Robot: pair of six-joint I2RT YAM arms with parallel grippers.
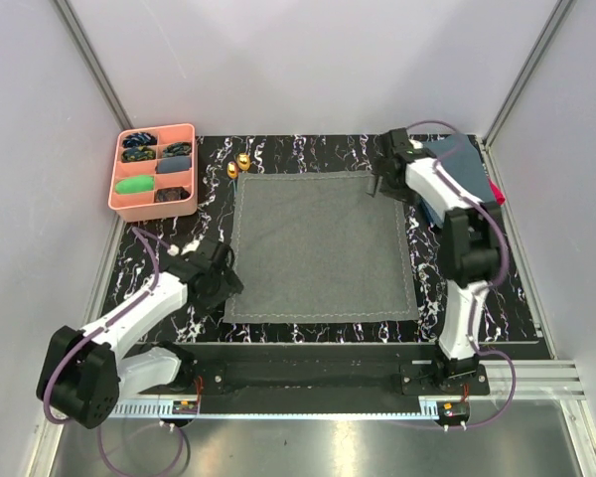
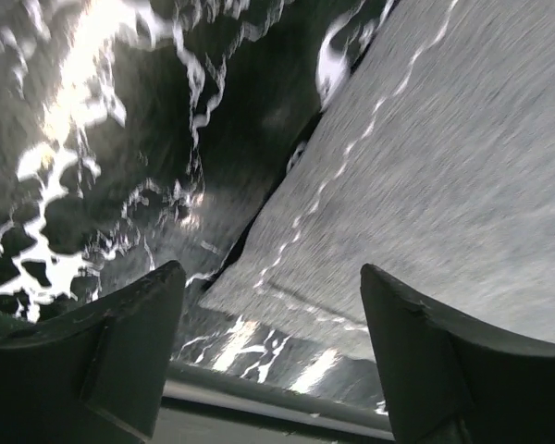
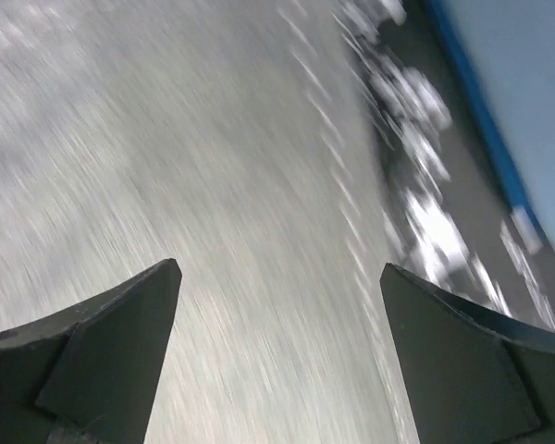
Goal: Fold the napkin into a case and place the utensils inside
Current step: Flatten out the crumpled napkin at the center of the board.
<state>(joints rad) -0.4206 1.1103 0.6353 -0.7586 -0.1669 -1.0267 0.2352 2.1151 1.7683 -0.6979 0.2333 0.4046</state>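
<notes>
The grey napkin [image 1: 320,245] lies flat and unfolded in the middle of the black marbled mat. Two small gold utensils [image 1: 238,165] lie side by side just beyond its far left corner. My left gripper [image 1: 223,282] is open and empty, low at the napkin's near left corner. In the left wrist view [image 2: 273,314] that corner of the napkin [image 2: 435,185] lies between the open fingers. My right gripper [image 1: 379,187] is open and empty over the napkin's far right corner. The right wrist view [image 3: 277,314] shows blurred napkin cloth [image 3: 213,166] between its fingers.
A pink compartment tray [image 1: 120,195] with small items stands at the far left. Dark blue-teal cloths [image 1: 465,161] lie at the far right behind the right arm, and also show in the right wrist view [image 3: 523,74]. The mat's near edge [image 2: 259,388] runs just below the left fingers.
</notes>
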